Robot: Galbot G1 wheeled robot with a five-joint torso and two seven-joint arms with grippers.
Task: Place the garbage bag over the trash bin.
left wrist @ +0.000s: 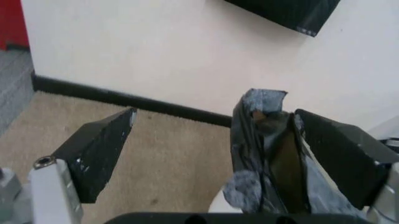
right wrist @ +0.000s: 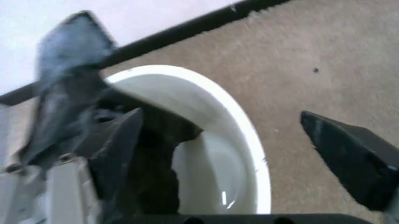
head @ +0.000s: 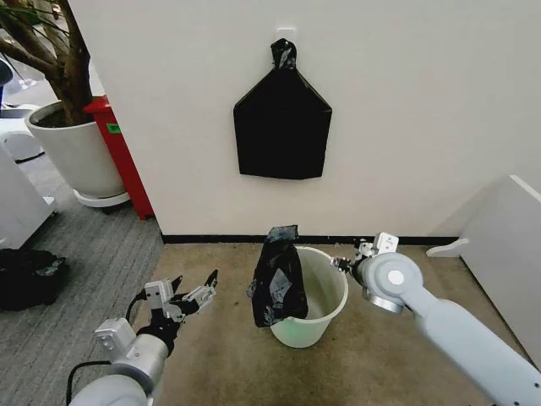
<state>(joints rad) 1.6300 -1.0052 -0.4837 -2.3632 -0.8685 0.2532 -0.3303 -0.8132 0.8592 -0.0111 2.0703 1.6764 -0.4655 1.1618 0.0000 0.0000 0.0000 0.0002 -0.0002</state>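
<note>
Garbage bag (head: 277,279): thin, glossy black film, crumpled and bunched; it hangs over the left part of the trash bin's rim, one peak standing above the rim and the bulk trailing down the outer wall toward the carpet (head: 211,355).
Trash bin (head: 317,296): small round white bucket, upright on the carpet just before the wall's black skirting.
Bin contents: the interior seen in the right wrist view is bare white plastic apart from the fold of bag draped over the edge; the mouth is not yet lined.
Handling, judged: the bag looks very light, limp and slippery, likely to cling to itself and slide off the rim; it should tolerate a firm pinch but may tear if dragged over an edge.
Where to take hold, judged: at the free hem of the bag's opening, two points apart, so the mouth can be spread round the rim.
Left gripper (head: 188,296): fingers spread, holding nothing, low and to the left of the bin, apart from the bag.
Right gripper (head: 348,259): fingers spread wide in the right wrist view, empty, just beside the bin's right rim.
Bag bundle (head: 282,127): flat black pack, knotted at top, hung on the wall above the bin.
</note>
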